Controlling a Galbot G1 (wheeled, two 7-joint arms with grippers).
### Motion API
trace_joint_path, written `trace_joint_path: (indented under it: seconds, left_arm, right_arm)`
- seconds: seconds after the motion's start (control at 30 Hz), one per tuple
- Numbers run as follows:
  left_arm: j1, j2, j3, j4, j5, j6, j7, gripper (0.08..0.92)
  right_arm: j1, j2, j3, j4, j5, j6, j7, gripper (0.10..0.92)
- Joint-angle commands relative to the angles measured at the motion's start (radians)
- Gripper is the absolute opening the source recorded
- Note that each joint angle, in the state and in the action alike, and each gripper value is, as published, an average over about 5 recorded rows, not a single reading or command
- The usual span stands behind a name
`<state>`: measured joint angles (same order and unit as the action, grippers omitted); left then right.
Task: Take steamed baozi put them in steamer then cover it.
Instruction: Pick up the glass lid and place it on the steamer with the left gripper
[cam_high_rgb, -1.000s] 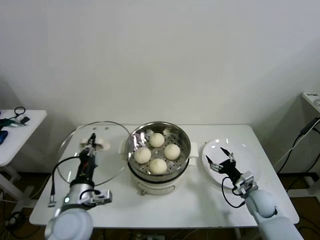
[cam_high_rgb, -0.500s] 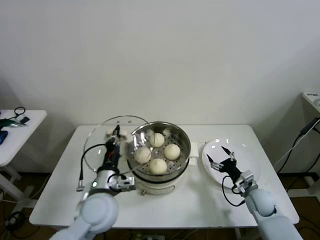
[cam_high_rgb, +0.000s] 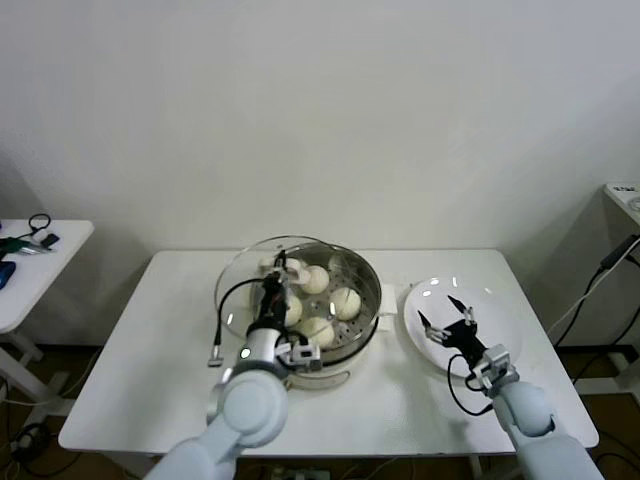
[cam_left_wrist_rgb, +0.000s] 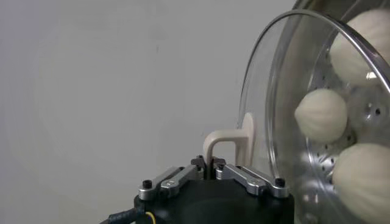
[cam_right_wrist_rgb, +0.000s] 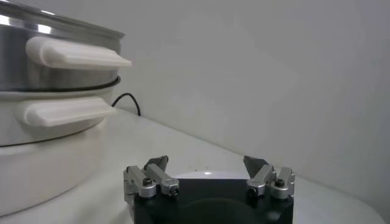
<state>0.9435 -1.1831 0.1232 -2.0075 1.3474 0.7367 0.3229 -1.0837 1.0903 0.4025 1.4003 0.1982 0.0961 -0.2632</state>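
Head view: the steamer (cam_high_rgb: 352, 330) sits mid-table w/ four baozi (cam_high_rgb: 345, 302) on its perforated tray, so loading looks done and the step in hand is covering. The L gripper (cam_high_rgb: 281, 272) is clamped on the handle of the lid (cam_high_rgb: 235, 290), which hangs tilted over the pot's 9 o'clock side, overlapping the rim but not seated; its far edge reaches toward 12 o'clock. The R gripper (cam_high_rgb: 448, 318) hovers at the pot's 3 o'clock over the white plate (cam_high_rgb: 500, 310), fingers spread wide, holding nothing, idle. L wrist view: the gripper (cam_left_wrist_rgb: 212, 164) is shut on the cream bar handle (cam_left_wrist_rgb: 228, 141); the glass lid (cam_left_wrist_rgb: 268, 115) stands edge-on and just beside it the baozi (cam_left_wrist_rgb: 321, 114) show through on the holed tray. R wrist view: the gripper (cam_right_wrist_rgb: 207, 167) is agape w/ nothing between the tips; the steamer (cam_right_wrist_rgb: 55, 67) w/ its side handles is near but apart. Judgement: next move calls for shifting the lid toward 3 o'clock until centred on the pot, levelling it, lowering it so the metal rim seats all round, then letting go. Risk: the tilted rim could catch the pot's edge.
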Motion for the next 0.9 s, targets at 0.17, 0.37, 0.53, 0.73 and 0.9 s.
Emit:
trace_joint_path:
  seconds: [0.17, 0.37, 0.53, 0.73, 0.9]
  left_arm:
    - [-0.046, -0.236, 0.036, 0.128, 0.196, 0.049, 0.079, 0.146]
    - [-0.029, -0.289, 0.036, 0.173, 0.223, 0.049, 0.054, 0.146]
    - [-0.024, -0.33, 0.041, 0.201, 0.24, 0.049, 0.037, 0.146]
    - [-0.024, -0.336, 0.035, 0.226, 0.253, 0.049, 0.036, 0.146]
    - [-0.022, -0.335, 0.029, 0.242, 0.266, 0.045, 0.04, 0.146]
  right_arm:
    - [-0.004, 0.002, 0.012, -0.004, -0.008, 0.005, -0.001, 0.823]
    - [-0.006, 0.0, 0.016, -0.005, -0.011, 0.009, -0.001, 0.823]
    - [-0.01, 0.0, 0.022, -0.004, -0.011, 0.011, -0.002, 0.823]
    - [-0.017, 0.0, 0.031, -0.003, -0.012, 0.015, -0.003, 0.823]
    - [-0.019, 0.001, 0.035, -0.005, -0.014, 0.017, -0.005, 0.823]
